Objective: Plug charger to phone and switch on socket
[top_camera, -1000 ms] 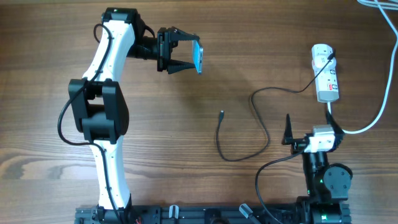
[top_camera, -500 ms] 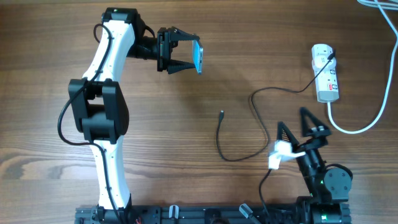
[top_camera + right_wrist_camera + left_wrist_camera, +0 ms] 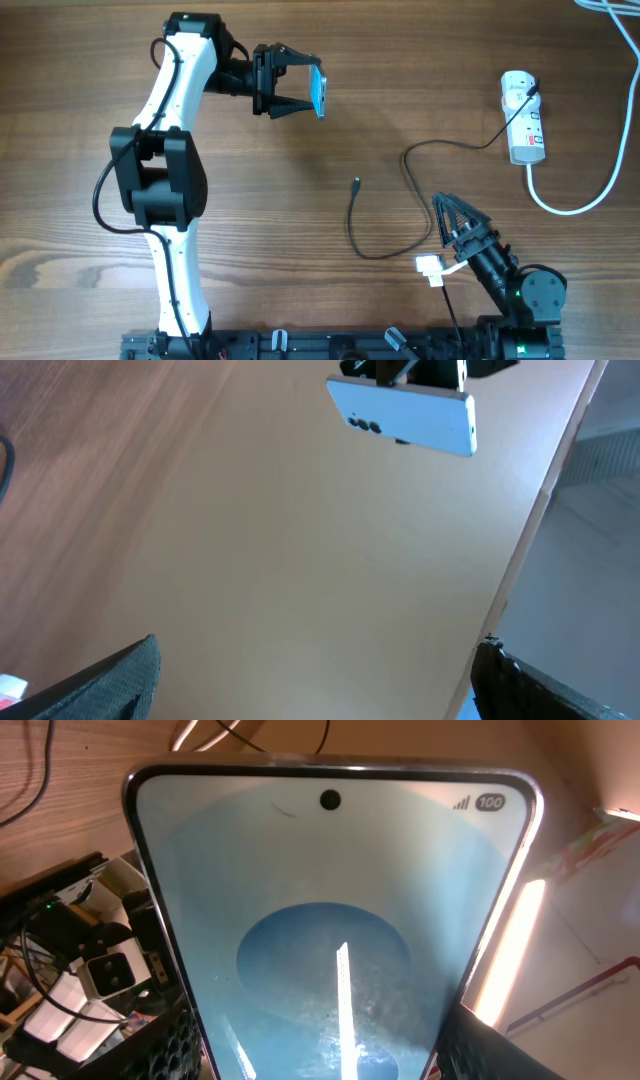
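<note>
My left gripper (image 3: 300, 90) is shut on the phone (image 3: 319, 91), holding it on edge above the table at the upper middle. The phone's cyan-blue screen (image 3: 330, 930) fills the left wrist view. Its pale back (image 3: 405, 417) shows far off in the right wrist view. The charger (image 3: 400, 215), a thin black cable, curves across the table, its plug tip (image 3: 357, 183) lying free at centre. Its other end is plugged into the socket (image 3: 524, 117), a white power strip at the upper right. My right gripper (image 3: 453, 215) is open and empty beside the cable's loop.
A thicker white lead (image 3: 600, 190) runs from the socket down and up to the right edge. The left arm's white and black links (image 3: 160, 180) stretch along the left side. The right arm's base (image 3: 530, 295) sits at the front right.
My right arm has swung left and turned, its gripper moving from near the white lead toward the black cable's loop. The left gripper and phone have not moved.
</note>
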`<state>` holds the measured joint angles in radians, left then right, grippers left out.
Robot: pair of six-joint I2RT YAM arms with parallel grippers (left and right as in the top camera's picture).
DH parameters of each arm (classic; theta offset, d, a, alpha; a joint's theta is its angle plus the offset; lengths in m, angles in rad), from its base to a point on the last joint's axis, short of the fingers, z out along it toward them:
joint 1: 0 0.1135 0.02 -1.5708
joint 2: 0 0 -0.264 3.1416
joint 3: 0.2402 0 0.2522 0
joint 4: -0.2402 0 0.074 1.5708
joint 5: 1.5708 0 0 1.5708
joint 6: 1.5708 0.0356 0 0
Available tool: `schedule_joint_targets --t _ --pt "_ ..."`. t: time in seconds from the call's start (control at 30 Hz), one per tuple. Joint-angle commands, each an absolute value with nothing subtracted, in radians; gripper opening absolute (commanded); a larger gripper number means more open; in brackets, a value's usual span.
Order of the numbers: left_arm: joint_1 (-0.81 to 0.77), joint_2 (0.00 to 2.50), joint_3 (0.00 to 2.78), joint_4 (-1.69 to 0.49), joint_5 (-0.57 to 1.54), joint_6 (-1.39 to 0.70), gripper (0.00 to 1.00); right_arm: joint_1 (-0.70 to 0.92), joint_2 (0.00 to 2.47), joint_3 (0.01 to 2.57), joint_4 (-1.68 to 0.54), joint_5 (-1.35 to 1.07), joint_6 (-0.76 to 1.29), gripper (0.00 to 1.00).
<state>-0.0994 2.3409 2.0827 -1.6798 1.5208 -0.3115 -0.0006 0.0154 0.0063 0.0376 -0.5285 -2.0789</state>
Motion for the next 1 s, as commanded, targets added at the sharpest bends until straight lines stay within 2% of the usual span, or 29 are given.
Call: schedule_joint_targets --t 0.0,0.73,0.97 --pt "-0.096 2.286 2.102 -1.684 1.574 -0.291 0.63 0.002 0.011 0.005 0.036 -0.559 -2.121 1.0" --pt "-0.096 2.286 2.102 -1.684 1.574 -0.291 0.62 0.002 0.036 0.005 0.032 -0.577 -2.082 1.0" --pt "-0.096 2.286 2.102 -1.684 1.573 -0.29 0.62 0.002 0.064 0.005 0.068 -0.471 -2.076 1.0"
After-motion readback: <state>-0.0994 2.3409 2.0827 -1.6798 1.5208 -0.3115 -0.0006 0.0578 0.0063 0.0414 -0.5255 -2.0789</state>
